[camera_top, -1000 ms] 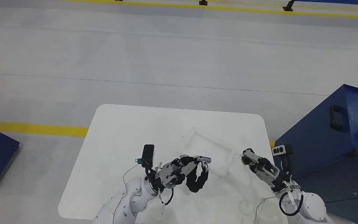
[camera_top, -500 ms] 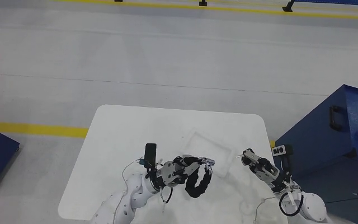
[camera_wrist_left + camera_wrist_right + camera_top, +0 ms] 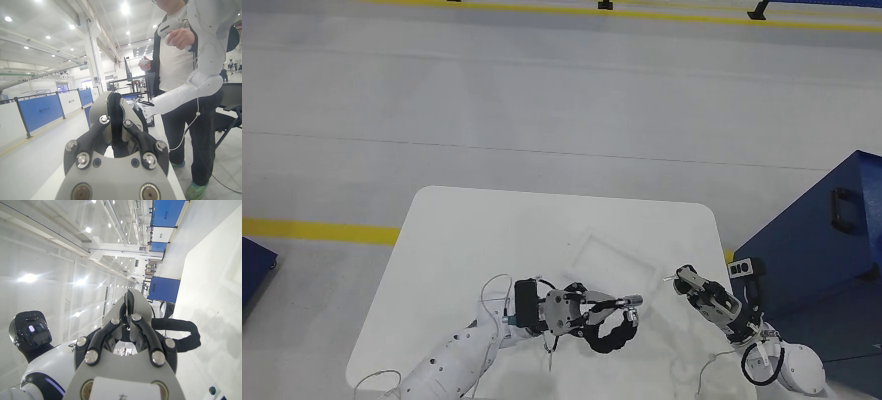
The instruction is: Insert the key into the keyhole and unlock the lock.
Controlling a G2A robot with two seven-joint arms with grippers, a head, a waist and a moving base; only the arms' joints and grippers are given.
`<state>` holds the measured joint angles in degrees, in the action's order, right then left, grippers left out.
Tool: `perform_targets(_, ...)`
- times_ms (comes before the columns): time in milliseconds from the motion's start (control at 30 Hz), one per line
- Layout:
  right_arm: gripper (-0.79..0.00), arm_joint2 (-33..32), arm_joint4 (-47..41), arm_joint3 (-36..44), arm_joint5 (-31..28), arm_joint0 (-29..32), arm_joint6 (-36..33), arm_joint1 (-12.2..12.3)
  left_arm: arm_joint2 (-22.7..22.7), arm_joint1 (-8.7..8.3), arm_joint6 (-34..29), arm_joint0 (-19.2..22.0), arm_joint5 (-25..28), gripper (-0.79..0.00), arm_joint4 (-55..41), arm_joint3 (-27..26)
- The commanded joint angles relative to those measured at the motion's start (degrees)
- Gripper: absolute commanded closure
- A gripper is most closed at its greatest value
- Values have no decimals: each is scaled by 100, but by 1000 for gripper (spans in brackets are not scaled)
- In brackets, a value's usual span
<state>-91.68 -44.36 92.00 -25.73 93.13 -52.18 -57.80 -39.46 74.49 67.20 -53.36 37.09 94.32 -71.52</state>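
The lock is a black sleeved cable loop (image 3: 607,335) with a silver lock head (image 3: 630,300). My left gripper (image 3: 587,308) is shut on it near the table's front middle, the head pointing toward the right arm. In the left wrist view the black cable (image 3: 116,117) is pinched between the fingers of the left gripper (image 3: 115,96). My right gripper (image 3: 682,278) hangs a short way right of the lock head, apart from it. In the right wrist view the right gripper (image 3: 128,294) is shut on a thin metal key (image 3: 126,306), and the cable loop (image 3: 179,332) lies beyond.
A clear shallow tray (image 3: 617,262) lies on the white table (image 3: 472,240) just behind the lock. A blue cabinet (image 3: 832,250) stands off the table's right edge, with a small black box (image 3: 745,267) beside it. The table's left and far parts are bare.
My left arm has swung to the right and nearer with the lock, bringing the silver lock head closer to the right gripper. The right arm has stayed still.
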Motion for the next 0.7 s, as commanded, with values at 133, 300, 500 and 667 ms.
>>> perform_targets(133,0,0,0,0,0,0,0,0,656,-34,894,562,-894,0,263,609)
perform_targets(300,0,0,0,0,0,0,0,0,1121,-30,1489,976,-1489,0,447,1018)
perform_targets(500,0,0,0,0,0,0,0,0,1452,31,1988,1339,-1989,0,453,1469)
perform_targets(667,0,0,0,0,0,0,0,0,1538,103,2080,1458,-2081,0,373,1693)
